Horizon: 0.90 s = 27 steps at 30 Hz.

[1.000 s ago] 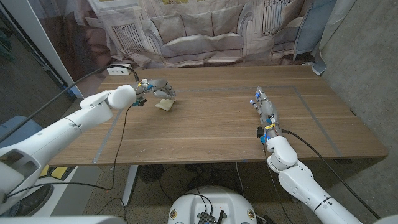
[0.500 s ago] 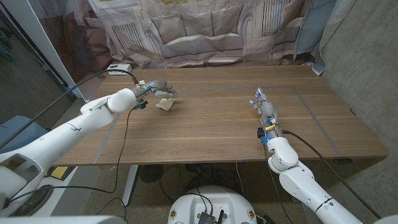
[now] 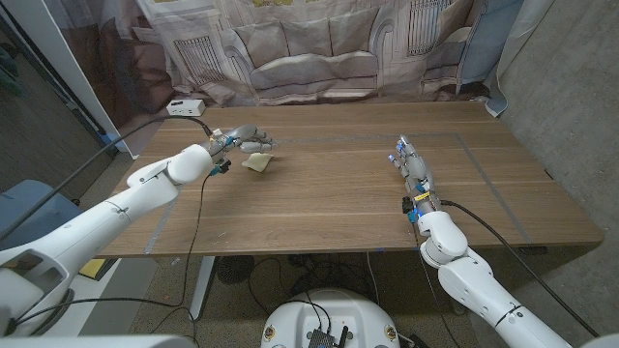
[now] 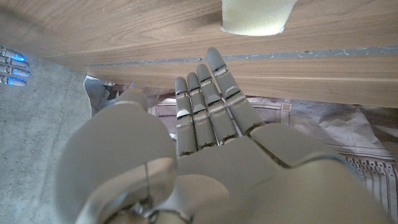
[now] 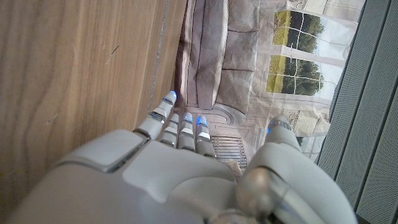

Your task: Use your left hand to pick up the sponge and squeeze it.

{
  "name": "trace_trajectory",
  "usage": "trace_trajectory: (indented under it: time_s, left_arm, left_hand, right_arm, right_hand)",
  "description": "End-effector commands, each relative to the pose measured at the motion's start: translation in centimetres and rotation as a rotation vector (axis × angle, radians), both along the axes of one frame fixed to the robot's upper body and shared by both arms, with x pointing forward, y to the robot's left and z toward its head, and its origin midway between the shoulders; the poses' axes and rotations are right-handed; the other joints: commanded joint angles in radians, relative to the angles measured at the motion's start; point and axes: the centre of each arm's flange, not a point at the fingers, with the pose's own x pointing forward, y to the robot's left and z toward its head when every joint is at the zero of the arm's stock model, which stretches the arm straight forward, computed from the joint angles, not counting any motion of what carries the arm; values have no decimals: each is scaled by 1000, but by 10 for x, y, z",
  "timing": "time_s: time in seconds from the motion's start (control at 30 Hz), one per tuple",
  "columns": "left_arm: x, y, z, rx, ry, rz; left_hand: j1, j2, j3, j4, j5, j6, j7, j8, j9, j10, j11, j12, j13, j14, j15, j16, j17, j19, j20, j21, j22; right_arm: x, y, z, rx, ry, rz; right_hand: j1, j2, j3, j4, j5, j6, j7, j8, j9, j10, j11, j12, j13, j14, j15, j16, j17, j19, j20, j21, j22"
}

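A pale yellow sponge (image 3: pixel 257 162) lies on the wooden table (image 3: pixel 329 203) at the far left. My left hand (image 3: pixel 249 136) hovers just behind it, fingers stretched out and holding nothing. In the left wrist view the sponge (image 4: pixel 258 15) sits a short way beyond the straight fingertips (image 4: pixel 213 57) of my left hand (image 4: pixel 211 143), with bare wood between them. My right hand (image 3: pixel 411 170) hovers edge-down well above the right of the table, fingers straight, empty. In the right wrist view my right hand (image 5: pixel 180 162) shows its fingers extended along the wood.
A white box (image 3: pixel 184 106) sits at the table's far left corner. Grey tape lines (image 3: pixel 484 179) mark a rectangle on the tabletop. A printed backdrop (image 3: pixel 309 48) hangs behind the far edge.
My left forearm has swung a little toward the table's middle and the hand has edged slightly farther back over the sponge. Sponge and right hand have stayed put.
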Motion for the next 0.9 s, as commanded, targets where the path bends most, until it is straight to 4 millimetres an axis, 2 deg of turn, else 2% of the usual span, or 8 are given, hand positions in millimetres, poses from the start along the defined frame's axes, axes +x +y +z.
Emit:
trace_trajectory:
  time_s: [0.03,0.2,0.4,0.53,0.9]
  left_arm:
    - [-7,0,-2,-122,-30,1]
    - [-9,-2,-2,-174,-21,-17]
    - [-4,-13,-8,-260,1,-83]
    - [-2,-24,-13,-300,7,-100]
    - [-16,-36,-22,-412,-42,-58]
  left_hand:
    - [-25,-6,-6,7,-4,9,-4,7,-1,9,-6,5,-3,-8,-4,0,1,-10,-8,-8,3]
    - [-50,-14,-15,14,-3,-2,-11,1,-3,-6,-2,-1,-15,-48,5,-13,1,-46,-3,-29,5]
    - [-59,-14,-17,16,-1,-15,-1,-4,-4,-20,-2,-5,-22,-63,11,-14,1,-63,-3,-39,5]
    - [-62,-11,-16,16,1,-25,4,-6,-5,-29,9,-6,-27,-76,16,-16,1,-69,-2,-45,5]
    - [-72,-13,-19,16,0,-34,2,-6,-5,-40,8,-7,-36,-93,17,-16,0,-92,1,-60,4]
  right_arm:
    - [1,-13,6,-22,-12,20]
    - [-2,-18,8,-37,-15,28]
    - [-2,-26,8,-36,-13,33]
    - [-1,-33,10,-44,-18,38]
    - [1,-49,16,-89,-27,66]
  right_hand:
    - [6,8,-5,-3,-1,7,3,-1,2,7,2,0,6,6,2,7,6,6,0,1,2]
    - [6,8,-5,-3,-2,7,3,-1,2,8,3,0,6,6,1,7,6,6,0,2,2]
    - [6,8,-6,-2,-2,8,3,-1,2,9,2,1,6,7,1,7,6,6,0,2,2]
    - [6,8,-6,-3,-2,8,3,-1,1,9,3,1,6,7,1,7,6,7,0,2,2]
    - [6,7,-7,-3,-2,10,2,-1,1,13,0,2,6,9,0,8,6,9,-2,2,2]
